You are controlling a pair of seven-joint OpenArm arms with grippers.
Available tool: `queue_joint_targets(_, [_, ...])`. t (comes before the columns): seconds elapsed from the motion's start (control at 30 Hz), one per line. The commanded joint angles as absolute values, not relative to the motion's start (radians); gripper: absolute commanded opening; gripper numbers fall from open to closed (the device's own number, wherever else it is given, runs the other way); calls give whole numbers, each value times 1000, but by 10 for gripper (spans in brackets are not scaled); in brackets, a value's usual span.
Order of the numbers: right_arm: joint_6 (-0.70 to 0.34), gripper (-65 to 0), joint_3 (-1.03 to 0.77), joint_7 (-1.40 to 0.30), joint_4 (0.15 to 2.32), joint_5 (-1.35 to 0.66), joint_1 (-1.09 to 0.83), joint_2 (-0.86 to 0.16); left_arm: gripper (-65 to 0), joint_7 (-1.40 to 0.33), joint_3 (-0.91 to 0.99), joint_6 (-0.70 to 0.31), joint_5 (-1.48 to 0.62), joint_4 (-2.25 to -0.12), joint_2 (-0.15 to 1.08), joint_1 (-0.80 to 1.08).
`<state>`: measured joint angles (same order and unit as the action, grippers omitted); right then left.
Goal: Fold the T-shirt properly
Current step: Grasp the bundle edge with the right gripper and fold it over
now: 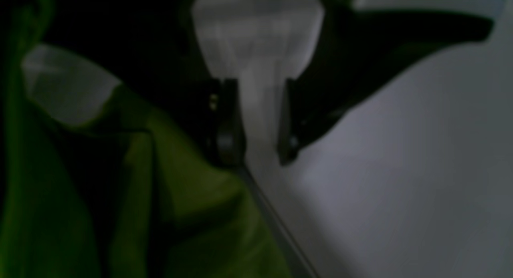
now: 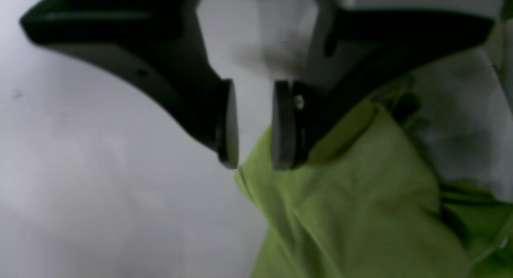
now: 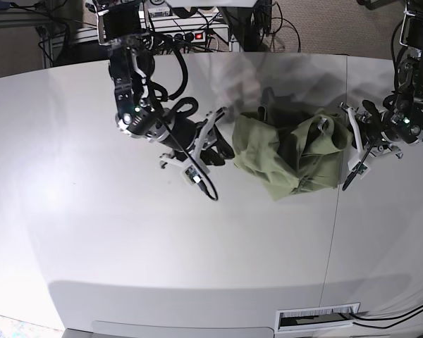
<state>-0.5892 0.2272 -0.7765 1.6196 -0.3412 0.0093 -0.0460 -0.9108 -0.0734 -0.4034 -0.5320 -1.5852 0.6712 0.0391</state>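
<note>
T-shirt crumpled at tabletop centre, toward 1 o'clock. My left jaws parted, empty, at shirt's 3 o'clock edge; right jaws parted, empty, at 9 o'clock edge. Next, I judge: pinch single hem layers, spread flat before folding.

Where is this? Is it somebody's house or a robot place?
Most likely a robot lab or workshop, not a house. Two robot arms sit at a big white table with a crumpled green T-shirt between them. Behind the table there are tangled cables and a power strip.
</note>
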Motion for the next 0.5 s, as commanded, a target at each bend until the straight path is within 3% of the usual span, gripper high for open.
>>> queue_joint_targets(0.0, [-592, -490, 234, -739, 1617, -358, 43, -38, -463, -908, -80, -415, -547, -1588, 670, 42])
queue_joint_targets(0.47, [-591, -491, 386, -729, 1396, -269, 212, -5, -463, -908, -80, -416, -547, -1588, 670, 42])
